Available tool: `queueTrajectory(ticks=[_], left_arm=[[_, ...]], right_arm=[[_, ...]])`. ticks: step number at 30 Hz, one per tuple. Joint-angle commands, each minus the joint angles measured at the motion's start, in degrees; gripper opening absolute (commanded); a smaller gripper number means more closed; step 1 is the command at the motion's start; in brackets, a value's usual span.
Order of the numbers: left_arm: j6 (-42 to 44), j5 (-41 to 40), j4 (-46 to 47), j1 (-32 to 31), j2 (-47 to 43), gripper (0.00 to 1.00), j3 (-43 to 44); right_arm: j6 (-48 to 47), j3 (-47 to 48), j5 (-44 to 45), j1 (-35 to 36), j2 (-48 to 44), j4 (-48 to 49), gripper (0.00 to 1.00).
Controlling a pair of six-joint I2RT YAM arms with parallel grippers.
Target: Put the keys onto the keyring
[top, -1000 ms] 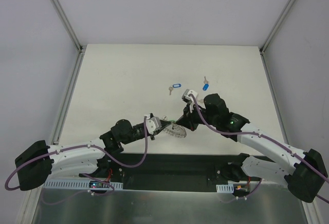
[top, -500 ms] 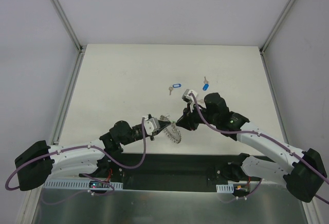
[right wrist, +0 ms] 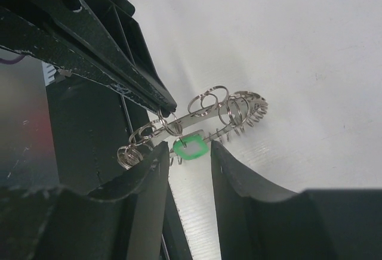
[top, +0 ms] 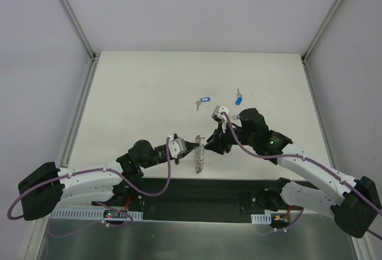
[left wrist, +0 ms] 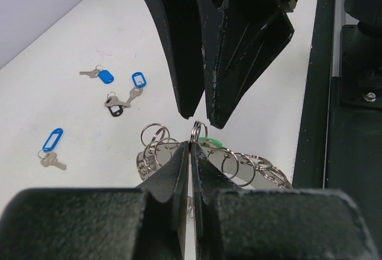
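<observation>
Viewed from above: two arms meeting over the near middle of a white table [top: 149, 93].

Pinched tight in the pressed-together jaws of the left gripper [left wrist: 191, 148], lifted off the table: the keyring [top: 199, 155]. Now turned edge-on and hanging like a short chain, where a second ago showing its flat, fanned face. Fringed all round with small split rings. Hanging from it, a green-tagged key [right wrist: 191, 149].

Just above and beside the ring, the right gripper [left wrist: 203, 117]. Jaws now parted by a narrow gap, where pressed shut a second ago. From the right wrist, green tag lying in that gap between the two fingertips; contact with either hard to tell.

Farther out on the table, well apart from the ring: a blue-tagged key [left wrist: 105, 76], a second blue-tagged key [left wrist: 138, 81] near it, a black-tagged key [left wrist: 113, 110] just beside that one, and a third blue-tagged key [left wrist: 52, 139] off by itself. Overhead, only two blue tags in full view, a third partly hidden by the right arm, in the same spots as before.
</observation>
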Motion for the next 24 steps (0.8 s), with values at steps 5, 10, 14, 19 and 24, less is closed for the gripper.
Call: queueTrajectory(ticks=[5, 10, 14, 19, 24], left_arm=[[0.4, 2.9, 5.5, -0.5, -0.3, 0.00, 0.9], [0.3, 2.9, 6.0, -0.5, -0.3, 0.00, 0.9], [0.2, 2.6, 6.2, -0.5, -0.7, 0.00, 0.8], [0.2, 2.5, 6.7, -0.6, -0.6, 0.00, 0.4], [-0.5, 1.4, 7.3, -0.5, -0.8, 0.00, -0.5]], right_arm=[[-2.5, 2.3, -5.4, -0.1, 1.8, 1.5, 0.35], [-2.8, 2.5, -6.3, -0.1, 3.3, 1.7, 0.31], [-3.0, 2.4, -7.0, -0.2, 3.8, 2.0, 0.18], [-3.4, 1.8, -6.8, -0.1, 3.0, 2.2, 0.01], [-3.5, 2.0, -6.1, -0.1, 2.6, 1.1, 0.01]])
